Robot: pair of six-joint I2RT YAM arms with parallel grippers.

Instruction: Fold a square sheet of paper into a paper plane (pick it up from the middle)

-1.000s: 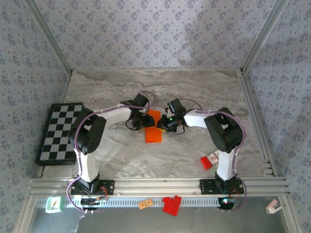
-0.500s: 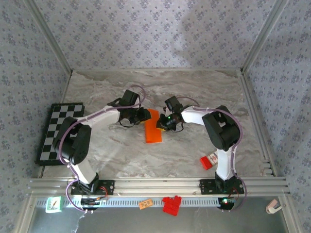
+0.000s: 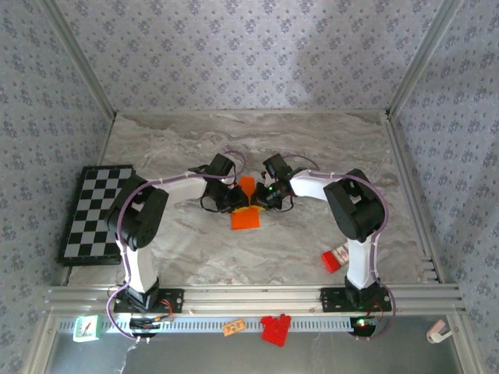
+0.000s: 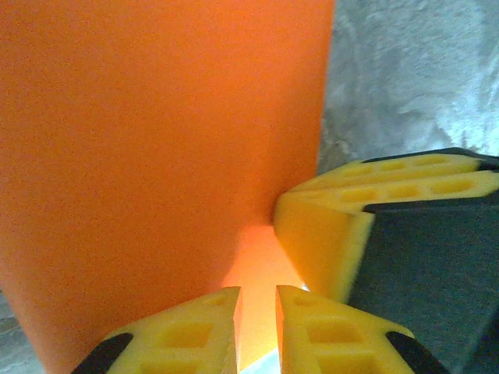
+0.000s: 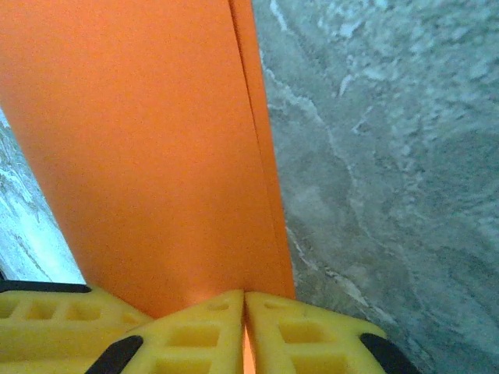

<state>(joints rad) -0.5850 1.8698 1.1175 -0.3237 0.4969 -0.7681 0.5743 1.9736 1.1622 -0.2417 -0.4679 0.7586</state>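
Note:
The square sheet of paper [image 3: 246, 216] is bright orange and folded into a narrow strip with doubled layers along one long edge [image 5: 148, 140]. It lies mid-table and passes at its middle between the two grippers. My right gripper [image 3: 263, 195] [image 5: 245, 294] is shut on the right edge there, with a sliver of orange between its pads. My left gripper [image 3: 231, 199] [image 4: 257, 292] sits at the strip's middle from the left. Its fingers stand a narrow gap apart, with the sheet [image 4: 156, 140] just ahead of them. The right gripper's yellow finger [image 4: 320, 234] almost touches them.
A black-and-white checkerboard [image 3: 97, 210] lies at the left edge. A small red-and-white box [image 3: 337, 257] sits by the right arm's base. Red plastic blocks [image 3: 275, 329] and a small orange tag [image 3: 233, 327] rest below the front rail [image 3: 249, 296].
The left gripper swung out to the left half a second ago and has come back to the paper's middle. The right gripper kept its hold and barely moved.

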